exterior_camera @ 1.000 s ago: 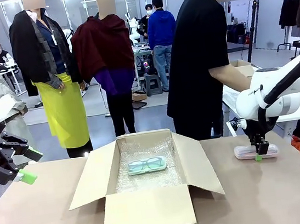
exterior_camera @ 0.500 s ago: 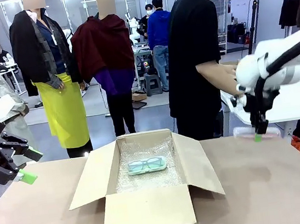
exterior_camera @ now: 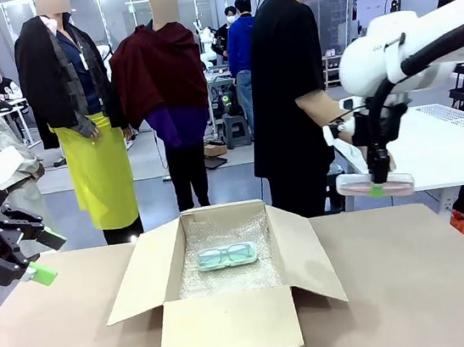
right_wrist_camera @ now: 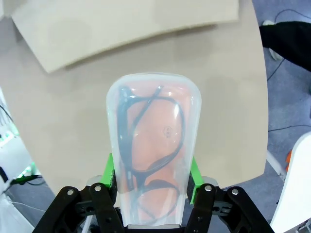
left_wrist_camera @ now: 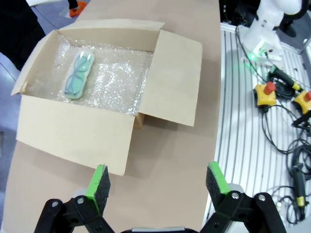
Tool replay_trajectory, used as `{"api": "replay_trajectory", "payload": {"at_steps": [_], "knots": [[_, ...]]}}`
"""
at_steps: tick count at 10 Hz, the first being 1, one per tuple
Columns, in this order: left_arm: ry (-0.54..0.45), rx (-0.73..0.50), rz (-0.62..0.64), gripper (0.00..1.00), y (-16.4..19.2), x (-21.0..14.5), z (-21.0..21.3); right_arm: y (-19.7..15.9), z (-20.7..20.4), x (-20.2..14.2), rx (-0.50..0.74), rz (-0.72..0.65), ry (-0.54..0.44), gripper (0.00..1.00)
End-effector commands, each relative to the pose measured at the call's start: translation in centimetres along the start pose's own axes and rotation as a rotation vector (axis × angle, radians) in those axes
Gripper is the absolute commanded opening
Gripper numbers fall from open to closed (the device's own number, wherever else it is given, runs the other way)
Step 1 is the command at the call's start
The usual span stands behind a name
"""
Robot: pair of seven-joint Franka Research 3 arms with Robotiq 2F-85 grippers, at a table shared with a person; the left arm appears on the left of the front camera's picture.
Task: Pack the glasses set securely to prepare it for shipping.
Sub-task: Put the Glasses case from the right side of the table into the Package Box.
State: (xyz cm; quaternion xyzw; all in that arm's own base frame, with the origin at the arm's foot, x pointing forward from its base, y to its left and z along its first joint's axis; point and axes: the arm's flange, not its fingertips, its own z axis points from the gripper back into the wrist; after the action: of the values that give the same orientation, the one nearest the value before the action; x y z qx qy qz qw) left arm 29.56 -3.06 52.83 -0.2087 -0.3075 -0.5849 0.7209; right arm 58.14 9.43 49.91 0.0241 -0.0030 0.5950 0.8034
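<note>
Your right hand (exterior_camera: 379, 188) clamps the pink pack (exterior_camera: 353, 183) across its width, high above the table's (exterior_camera: 429, 302) far right edge, so it may slip (clear wrap looks slick) or clip the box (exterior_camera: 228, 324) holding the mint-green pack (exterior_camera: 227, 256); your left hand (left_wrist_camera: 158, 182) hangs open.

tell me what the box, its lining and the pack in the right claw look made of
Box: brown cardboard by the look, matte; its flaps hold stiff, creased folds.
Lining: bubble wrap, probably thin clear plastic film; its surface is pebbled and glinting.
Pack in the right claw: clear glossy plastic, since the glasses show through; it seems fairly stiff, as it juts out level from the pinch.
</note>
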Motion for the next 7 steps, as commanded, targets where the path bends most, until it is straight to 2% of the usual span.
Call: {"api": "replay_trajectory", "payload": {"at_steps": [1, 4, 7], "knots": [[-0.026, -0.014, -0.003, 1.00, 0.0, 0.1, 0.2, 2.9, 1.4, 4.4, 0.027, -0.021, -0.015, 0.50], [-0.026, -0.014, -0.003, 1.00, 0.0, 0.1, 0.2, 8.5, 1.7, 14.0, 0.023, 0.073, 0.016, 0.50], [-0.026, -0.014, -0.003, 1.00, 0.0, 0.1, 0.2, 12.5, -0.4, 21.6, 0.007, 0.129, 0.051, 0.50]]}}
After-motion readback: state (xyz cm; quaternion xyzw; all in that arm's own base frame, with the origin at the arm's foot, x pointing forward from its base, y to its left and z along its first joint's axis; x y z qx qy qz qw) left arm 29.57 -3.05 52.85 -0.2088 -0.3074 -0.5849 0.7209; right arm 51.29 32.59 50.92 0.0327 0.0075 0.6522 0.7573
